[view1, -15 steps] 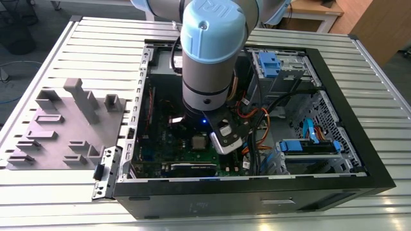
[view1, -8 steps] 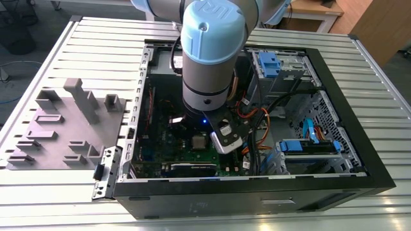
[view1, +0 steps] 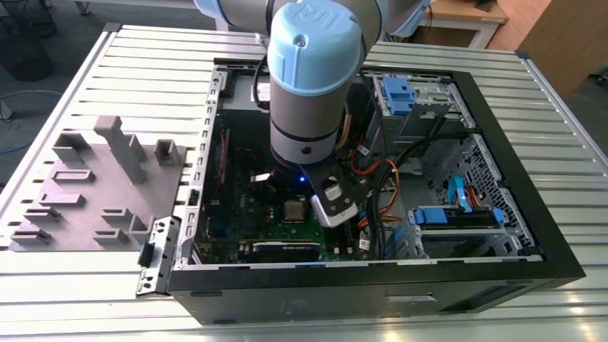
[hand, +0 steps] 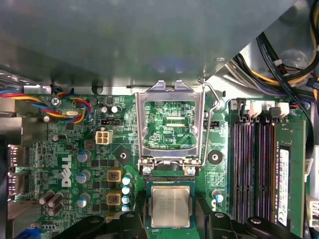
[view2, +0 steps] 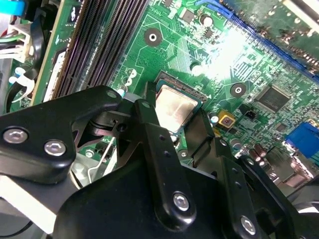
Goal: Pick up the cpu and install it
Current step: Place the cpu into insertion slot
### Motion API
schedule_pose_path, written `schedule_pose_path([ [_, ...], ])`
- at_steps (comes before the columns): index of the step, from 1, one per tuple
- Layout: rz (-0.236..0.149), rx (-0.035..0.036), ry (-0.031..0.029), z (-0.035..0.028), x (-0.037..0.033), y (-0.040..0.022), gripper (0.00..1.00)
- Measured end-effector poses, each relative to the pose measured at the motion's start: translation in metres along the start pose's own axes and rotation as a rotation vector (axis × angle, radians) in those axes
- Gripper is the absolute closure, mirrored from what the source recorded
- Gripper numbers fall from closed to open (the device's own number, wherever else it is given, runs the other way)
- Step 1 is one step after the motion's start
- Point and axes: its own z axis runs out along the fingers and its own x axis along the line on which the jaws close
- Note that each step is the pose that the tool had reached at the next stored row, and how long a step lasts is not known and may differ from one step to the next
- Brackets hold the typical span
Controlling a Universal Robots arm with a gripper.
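Now down inside the open black metal computer case, over the green motherboard. Clamping the black two-finger gripper on opposite edges of the small square silver-topped cpu, at the socket, just below centre of the exterior view. Keep level, square to socket, lower straight, no sideways drag. Mind black-and-yellow cable bundle near, long dark memory slots beside, hinged silver load frame flipped open at socket edge.

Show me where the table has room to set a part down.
On the table: the strip beyond the grey fixture and the strip at the exterior view's right of the computer case. Crowded: inside the case around the cpu, with arm and cables.
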Motion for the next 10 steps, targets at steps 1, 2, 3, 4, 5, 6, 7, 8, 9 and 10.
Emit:
schedule_pose_path([
  [1, 0.006, 0.0006, 0.0, 0.0001, 0.0, -0.0001, 0.53],
  [2, 0.009, 0.0008, 0.0, 0.0002, 0.0, -0.0001, 0.53],
  [3, 0.011, 0.0007, -0.0001, 0.0003, 0.0001, -0.0001, 0.53],
  [4, 0.012, 0.0007, -0.0002, 0.0005, 0.0003, -0.0001, 0.53],
  [5, 0.013, 0.0006, -0.0003, 0.0008, 0.0006, 0.0, 0.53],
  [6, 0.014, 0.0007, -0.0002, 0.0012, 0.0008, -0.0001, 0.53],
  [7, 0.015, 0.001, -0.0001, 0.0017, 0.0011, -0.0001, 0.53],
  [8, 0.016, 0.0012, 0.0, 0.0023, 0.0013, -0.0002, 0.53],
  [9, 0.017, 0.0012, 0.0, 0.0029, 0.0014, -0.0002, 0.53],
  [10, 0.018, 0.0012, 0.0, 0.0032, 0.0015, -0.0002, 0.53],
])
